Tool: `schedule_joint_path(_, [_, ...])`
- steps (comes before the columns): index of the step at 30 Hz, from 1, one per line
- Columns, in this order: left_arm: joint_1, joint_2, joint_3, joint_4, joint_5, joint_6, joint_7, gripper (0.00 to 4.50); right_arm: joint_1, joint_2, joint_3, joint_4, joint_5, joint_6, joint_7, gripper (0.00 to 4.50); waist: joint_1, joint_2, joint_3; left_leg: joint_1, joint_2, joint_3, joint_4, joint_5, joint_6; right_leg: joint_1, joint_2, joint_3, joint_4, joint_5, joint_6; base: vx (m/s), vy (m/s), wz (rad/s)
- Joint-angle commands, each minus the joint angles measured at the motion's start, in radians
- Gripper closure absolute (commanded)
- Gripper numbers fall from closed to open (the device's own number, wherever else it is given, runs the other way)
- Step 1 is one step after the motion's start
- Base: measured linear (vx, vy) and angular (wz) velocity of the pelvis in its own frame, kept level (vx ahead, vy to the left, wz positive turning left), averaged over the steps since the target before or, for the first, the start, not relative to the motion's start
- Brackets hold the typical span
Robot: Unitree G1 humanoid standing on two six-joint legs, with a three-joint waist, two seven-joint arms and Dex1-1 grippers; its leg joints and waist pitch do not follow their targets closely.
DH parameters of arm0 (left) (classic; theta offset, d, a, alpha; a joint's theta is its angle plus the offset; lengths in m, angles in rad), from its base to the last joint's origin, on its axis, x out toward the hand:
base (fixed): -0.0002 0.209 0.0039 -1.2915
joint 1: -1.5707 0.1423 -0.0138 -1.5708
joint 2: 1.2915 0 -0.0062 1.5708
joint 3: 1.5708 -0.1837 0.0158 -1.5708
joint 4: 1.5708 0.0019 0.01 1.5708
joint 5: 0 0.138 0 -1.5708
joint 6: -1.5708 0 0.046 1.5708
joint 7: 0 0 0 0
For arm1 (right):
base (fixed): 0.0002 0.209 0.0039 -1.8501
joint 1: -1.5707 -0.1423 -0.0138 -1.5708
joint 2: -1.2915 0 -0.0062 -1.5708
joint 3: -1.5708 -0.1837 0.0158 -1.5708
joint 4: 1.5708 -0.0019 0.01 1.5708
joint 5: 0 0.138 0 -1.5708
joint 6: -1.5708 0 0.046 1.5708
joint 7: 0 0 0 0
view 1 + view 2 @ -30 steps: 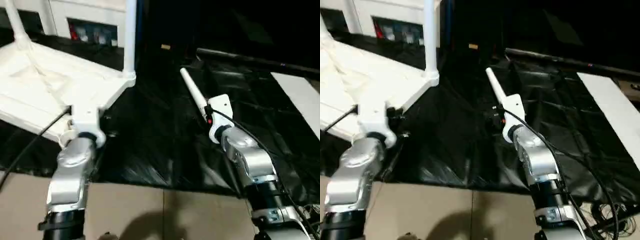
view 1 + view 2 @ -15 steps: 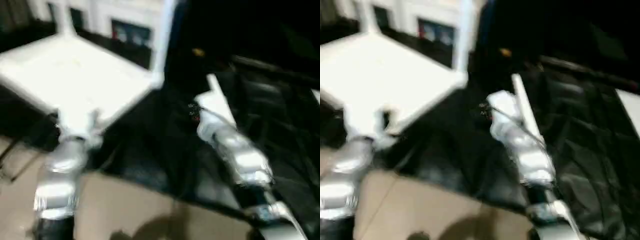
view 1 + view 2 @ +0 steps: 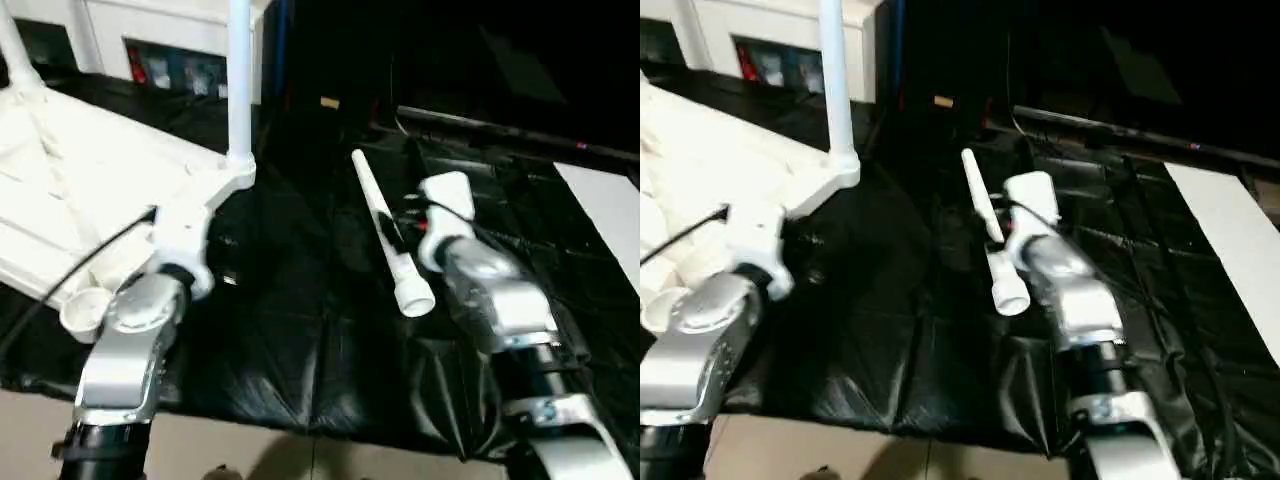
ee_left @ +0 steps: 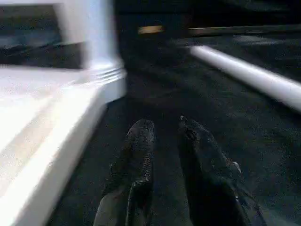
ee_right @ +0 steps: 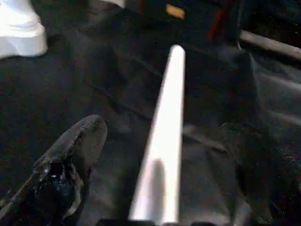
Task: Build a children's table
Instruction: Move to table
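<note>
Black sheet — fingers astride leg

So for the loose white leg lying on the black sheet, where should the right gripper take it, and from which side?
Judging from the pictures, grip the loose leg on its straight round shaft, a little up from the flared near end, coming from above with the fingers across the tube. It lies flat on the black sheet, pointing away from the robot. The right gripper is open with its fingers either side of the shaft.
</note>
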Motion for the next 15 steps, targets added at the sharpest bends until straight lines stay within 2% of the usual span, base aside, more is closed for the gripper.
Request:
schedule_joint_path(1, [-0.024,0.024,-0.059,-0.013,-0.048,0.024,-0.113,3.15,-0.045,-0.026,-0.029,0.069,0.012,0.02,0.017,0.0,-0.009,0.029,-0.053,0.003,0.051,-0.005,-0.111,-0.181,-0.063,0.049,-0.078,0.046,-0.071,-0.245,-0.156,0.0,0.0,0.0])
schedule_joint_path(2, [-0.033,0.04,-0.073,-0.011,-0.054,0.029,-0.143,3.15,-0.069,-0.032,-0.033,0.112,0.015,0.027,0.028,0.0,-0.009,0.035,-0.053,0.002,0.052,-0.005,-0.112,-0.192,-0.062,0.049,-0.079,0.046,-0.072,-0.264,-0.152,0.0,0.0,0.0])
schedule_joint_path(3, [-0.04,0.048,-0.08,-0.009,-0.056,0.031,-0.158,3.07,-0.083,-0.035,-0.036,0.139,0.017,0.031,0.035,0.0,-0.009,0.028,-0.052,0.003,0.052,0.0,-0.111,-0.206,-0.048,0.044,-0.081,0.047,-0.081,-0.32,-0.143,0.0,0.0,0.0])
schedule_joint_path(4, [-0.049,0.061,-0.09,-0.005,-0.06,0.032,-0.178,2.78,-0.105,-0.042,-0.035,0.181,0.011,0.034,0.046,0.0,-0.008,0.032,-0.054,0.003,0.052,0.002,-0.11,-0.198,-0.045,0.043,-0.082,0.048,-0.081,-0.324,-0.146,0.0,0.0,0.0])
schedule_joint_path(5, [-0.059,0.069,-0.098,0.001,-0.066,0.032,-0.196,2.71,-0.125,-0.048,-0.031,0.22,0.006,0.033,0.058,0.0,-0.008,0.031,-0.055,-0.001,0.055,0.007,-0.11,-0.163,-0.039,0.045,-0.081,0.049,-0.08,-0.302,-0.151,-0.026,-0.051,0.0])
schedule_joint_path(8, [-0.08,0.074,-0.106,0.009,-0.099,0.046,-0.251,2.53,-0.157,-0.059,-0.023,0.286,0.017,0.045,0.098,0.0,-0.006,0.032,-0.057,-0.001,0.056,0.017,-0.11,-0.119,-0.033,0.045,-0.076,0.046,-0.075,-0.239,-0.171,0.0,0.0,0.0])
schedule_joint_path(9, [-0.096,0.088,-0.126,0.009,-0.13,0.065,-0.32,2.53,-0.181,-0.067,-0.011,0.338,0.018,0.054,0.131,0.0,-0.005,0.03,-0.059,-0.001,0.056,0.019,-0.109,-0.111,-0.031,0.045,-0.077,0.046,-0.075,-0.224,-0.174,0.0,0.0,0.0])
schedule_joint_path(11, [-0.113,0.11,-0.156,0.011,-0.161,0.087,-0.401,2.53,-0.208,-0.072,-0.003,0.395,0.018,0.056,0.166,0.0,-0.006,0.031,-0.061,-0.001,0.058,0.02,-0.109,-0.084,-0.025,0.045,-0.074,0.041,-0.068,-0.185,-0.196,0.0,0.0,0.0])
schedule_joint_path(12, [-0.124,0.121,-0.171,0.018,-0.171,0.1,-0.434,2.53,-0.224,-0.073,0.002,0.429,0.015,0.06,0.181,0.0,-0.006,0.034,-0.062,-0.001,0.058,0.021,-0.108,-0.075,-0.023,0.043,-0.074,0.04,-0.065,-0.169,-0.209,0.0,0.0,0.0])
schedule_joint_path(15, [-0.143,0.142,-0.199,0.043,-0.166,0.103,-0.466,2.53,-0.256,-0.075,0.006,0.496,0.008,0.053,0.204,0.0,-0.005,0.035,-0.063,-0.002,0.061,0.022,-0.107,-0.05,-0.023,0.046,-0.075,0.038,-0.06,-0.126,-0.227,0.0,0.0,0.0])
